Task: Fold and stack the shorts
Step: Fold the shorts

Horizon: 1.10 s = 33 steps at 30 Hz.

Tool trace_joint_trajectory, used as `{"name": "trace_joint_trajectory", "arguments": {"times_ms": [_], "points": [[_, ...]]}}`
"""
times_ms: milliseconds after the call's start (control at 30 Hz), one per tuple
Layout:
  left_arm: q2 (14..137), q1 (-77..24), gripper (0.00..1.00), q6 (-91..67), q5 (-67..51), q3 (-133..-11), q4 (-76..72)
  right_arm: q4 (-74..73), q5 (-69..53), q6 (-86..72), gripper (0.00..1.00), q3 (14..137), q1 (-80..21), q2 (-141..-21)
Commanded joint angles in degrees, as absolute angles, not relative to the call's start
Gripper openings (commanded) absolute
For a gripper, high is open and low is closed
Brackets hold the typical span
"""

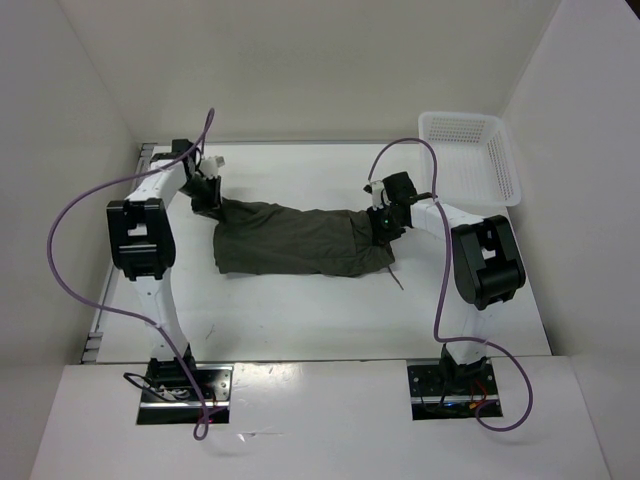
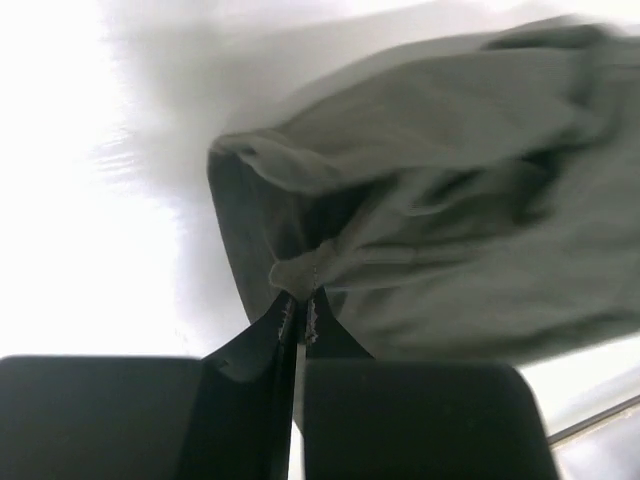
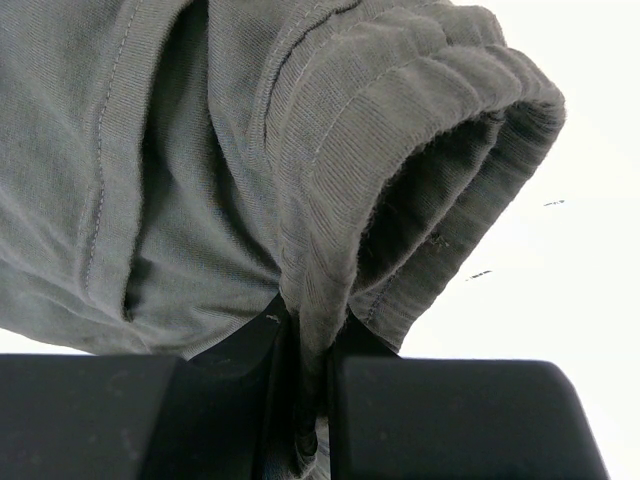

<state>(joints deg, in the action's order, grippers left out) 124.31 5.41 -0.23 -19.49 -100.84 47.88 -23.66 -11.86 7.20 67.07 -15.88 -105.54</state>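
Observation:
The dark olive-green shorts (image 1: 300,240) lie stretched across the middle of the table between my two grippers. My left gripper (image 1: 208,197) is at their left end, shut on a small fold of a leg hem (image 2: 295,272). The cloth (image 2: 450,200) spreads away from the fingertips. At the right end, my right gripper (image 1: 383,222) is shut on the ribbed waistband (image 3: 330,200), which runs down between the jaws. The waistband opening gapes to the right of the fingers. A thin drawstring (image 1: 397,280) trails from the right end onto the table.
A white mesh basket (image 1: 470,155) stands at the back right corner of the table. White walls close in the table (image 1: 300,310) at the back and both sides. Purple cables loop from both arms.

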Motion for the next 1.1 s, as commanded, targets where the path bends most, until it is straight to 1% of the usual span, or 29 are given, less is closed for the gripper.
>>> {"name": "trace_joint_trajectory", "arguments": {"times_ms": [0, 200, 333, 567, 700, 767, 800, 833, 867, 900, 933, 967, 1000, 1033, 1067], "points": [[117.3, 5.7, 0.0, 0.0, -23.0, -104.1, 48.9, -26.6, -10.6, 9.8, 0.0, 66.4, -16.1, -104.1], [116.7, 5.7, 0.0, 0.0, -24.3, -108.9, 52.3, -26.6, -10.6, 10.3, 0.0, 66.4, -16.1, -104.1], [119.8, 6.8, 0.0, 0.0, -25.5, -114.3, 51.7, -26.6, -10.6, 10.8, 0.0, 66.4, -16.1, -103.5], [131.0, 6.9, 0.0, 0.0, -12.3, -120.2, 51.0, -26.6, -10.1, 10.8, 0.0, 66.4, -16.1, -103.0], [136.7, 6.9, 0.0, 0.0, -8.9, -121.6, 51.0, -26.0, -9.0, 10.2, 0.0, 67.0, -16.1, -102.5], [139.0, 6.9, 0.04, 0.0, -8.2, -123.2, 51.0, -26.0, -9.6, 9.6, 0.0, 67.5, -16.1, -102.5], [139.7, 6.9, 0.07, 0.0, -8.2, -123.2, 51.0, -26.0, -9.6, 9.6, 0.02, 67.5, -16.1, -102.5], [139.7, 6.9, 0.14, 0.0, -8.9, -123.2, 51.0, -26.0, -9.6, 8.9, 0.07, 68.1, -16.1, -102.5], [139.7, 6.9, 0.24, 0.0, -9.8, -123.2, 50.5, -26.0, -9.6, 8.9, 0.31, 68.1, -16.1, -102.5], [139.7, 6.9, 0.46, 0.0, -11.9, -123.2, 49.8, -26.0, -10.7, 8.9, 0.39, 68.7, -16.1, -102.0], [138.2, 6.9, 0.53, 0.0, -13.0, -122.4, 49.8, -26.0, -10.7, 8.9, 0.46, 68.7, -16.1, -102.0], [137.4, 6.9, 0.6, 0.0, -13.9, -122.3, 49.1, -26.0, -11.5, 8.9, 0.61, 68.7, -16.1, -101.4], [136.5, 6.9, 0.65, 0.0, -15.3, -121.5, 49.1, -26.0, -12.1, 8.0, 0.64, 68.7, -16.1, -101.4], [134.7, 6.9, 0.77, 0.0, -15.3, -120.9, 48.5, -26.0, -13.8, 7.0, 0.67, 69.3, -16.1, -101.4], [133.7, 6.9, 0.83, 0.0, -16.1, -120.8, 48.5, -26.0, -14.4, 6.2, 0.72, 69.9, -16.1, -101.4]]}}
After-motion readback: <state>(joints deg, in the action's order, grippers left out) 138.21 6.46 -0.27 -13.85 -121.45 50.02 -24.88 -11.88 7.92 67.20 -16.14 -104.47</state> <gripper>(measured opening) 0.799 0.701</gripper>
